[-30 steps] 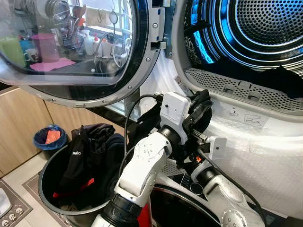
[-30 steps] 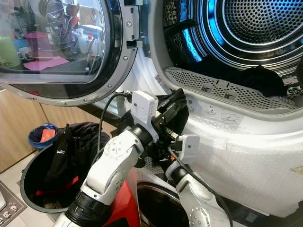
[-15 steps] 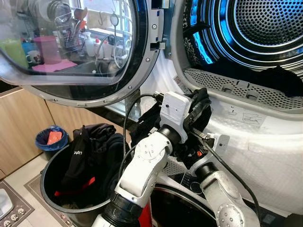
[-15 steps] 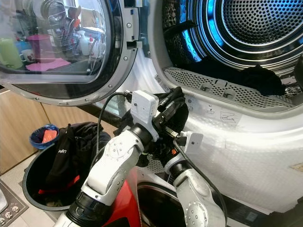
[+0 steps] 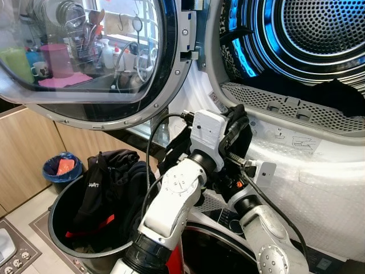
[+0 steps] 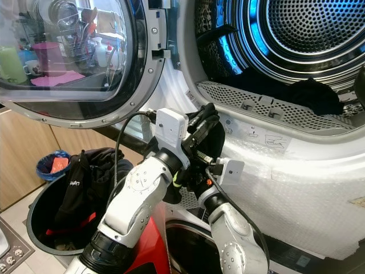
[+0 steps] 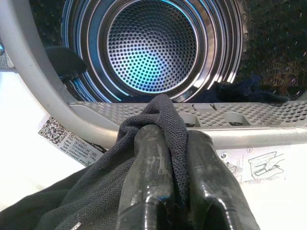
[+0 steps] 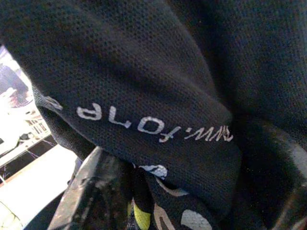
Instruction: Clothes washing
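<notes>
Now, left fingers: my two pads clamp the black mesh garment just below the drum opening.
Right fingers: state unclear, black cloth draped over them.

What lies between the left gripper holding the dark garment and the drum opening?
In the left wrist view, beyond the left gripper clamping the dark garment, just the dryer's grey perforated door sill lies before the drum.

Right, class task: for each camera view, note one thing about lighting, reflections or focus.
Left eye view: the open door glass shows the kitchen behind it, and blue light streaks the drum. Left wrist view: the drum's perforated back glows blue, while the left gripper, shut on black mesh cloth, is near and slightly soft. Right wrist view: dark garment close up, print sharp, the edges blurred.
</notes>
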Motion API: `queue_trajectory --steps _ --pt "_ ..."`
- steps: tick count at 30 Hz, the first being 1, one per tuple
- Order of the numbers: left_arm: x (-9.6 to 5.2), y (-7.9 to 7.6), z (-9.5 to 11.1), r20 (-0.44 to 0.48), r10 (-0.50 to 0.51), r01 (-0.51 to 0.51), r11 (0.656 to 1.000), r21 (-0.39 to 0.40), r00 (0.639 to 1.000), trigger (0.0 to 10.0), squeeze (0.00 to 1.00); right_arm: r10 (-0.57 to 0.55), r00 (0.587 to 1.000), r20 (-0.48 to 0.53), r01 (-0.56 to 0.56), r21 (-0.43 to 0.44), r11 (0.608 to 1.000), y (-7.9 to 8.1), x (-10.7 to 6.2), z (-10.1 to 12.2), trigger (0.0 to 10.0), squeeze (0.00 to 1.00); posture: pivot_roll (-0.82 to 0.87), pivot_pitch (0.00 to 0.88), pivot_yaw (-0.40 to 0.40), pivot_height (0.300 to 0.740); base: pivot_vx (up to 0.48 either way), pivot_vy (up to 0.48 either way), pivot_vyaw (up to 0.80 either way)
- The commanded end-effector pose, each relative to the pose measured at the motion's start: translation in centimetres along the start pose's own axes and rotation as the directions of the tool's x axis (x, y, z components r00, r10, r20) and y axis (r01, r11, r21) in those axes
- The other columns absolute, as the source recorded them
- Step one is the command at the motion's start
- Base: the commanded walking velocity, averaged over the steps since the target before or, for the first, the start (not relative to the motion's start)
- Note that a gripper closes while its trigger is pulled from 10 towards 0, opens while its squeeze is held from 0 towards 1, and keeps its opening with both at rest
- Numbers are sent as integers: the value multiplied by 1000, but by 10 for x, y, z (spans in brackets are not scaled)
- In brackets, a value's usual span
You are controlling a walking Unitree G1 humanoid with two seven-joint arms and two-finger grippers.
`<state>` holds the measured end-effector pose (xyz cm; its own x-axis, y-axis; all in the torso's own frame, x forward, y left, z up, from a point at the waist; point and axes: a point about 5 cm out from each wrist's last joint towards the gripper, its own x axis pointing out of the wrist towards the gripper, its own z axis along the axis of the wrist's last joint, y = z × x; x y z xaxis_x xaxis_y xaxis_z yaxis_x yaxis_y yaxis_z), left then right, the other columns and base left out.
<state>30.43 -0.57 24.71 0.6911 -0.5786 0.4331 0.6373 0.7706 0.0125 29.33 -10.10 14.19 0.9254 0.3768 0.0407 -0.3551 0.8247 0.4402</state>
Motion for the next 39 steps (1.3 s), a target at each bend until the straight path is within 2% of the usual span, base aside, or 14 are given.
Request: queue_trajectory --steps 1,25,26,27,28,29,30,31,38,39 --pt "15 -23 18 83 -66 67 998 -8 994 10000 0 15 1000 -22 -15 2 1000 6 5 -3 0 0 33 0 -24 740 0 0 0" --pt "16 -23 13 49 -74 75 996 -39 996 10000 0 13 1000 -8 -13 18 1000 4 1 -2 0 0 20 0 -22 740 0 0 0" --pt "16 -23 13 49 -74 76 996 -40 996 10000 200 14 1000 -8 -13 20 1000 4 1 -2 0 0 19 0 -22 740 0 0 0" --pt "16 -23 12 48 -74 76 996 -42 996 10000 294 15 1000 -10 -15 21 1000 4 0 -2 0 0 19 0 -21 740 0 0 0" --pt "16 -23 12 48 -74 76 996 -42 996 10000 294 15 1000 -10 -15 21 1000 4 0 -2 0 0 19 0 -21 740 0 0 0" --pt "16 -23 12 46 -74 76 996 -43 996 10000 353 16 1000 -11 -16 23 1000 4 0 -3 0 0 19 0 -21 740 0 0 0" --pt "16 -22 12 45 -74 75 996 -43 996 10000 624 17 1000 -11 -17 24 1000 4 0 -3 0 0 19 0 -21 740 0 0 0" --pt "16 -22 12 43 -75 77 996 -45 996 10000 1000 19 1000 -12 -19 26 999 5 0 -3 0 0 19 0 -21 740 0 0 0" --pt "14 -24 12 44 -100 103 993 -60 994 10000 1000 62 998 -15 -61 25 998 9 1 -4 0 0 23 0 -20 740 0 0 0" --pt "13 -25 12 45 -109 111 992 -59 993 10000 1000 65 998 -15 -65 21 998 9 1 -4 392 0 24 0 -21 740 0 0 0"
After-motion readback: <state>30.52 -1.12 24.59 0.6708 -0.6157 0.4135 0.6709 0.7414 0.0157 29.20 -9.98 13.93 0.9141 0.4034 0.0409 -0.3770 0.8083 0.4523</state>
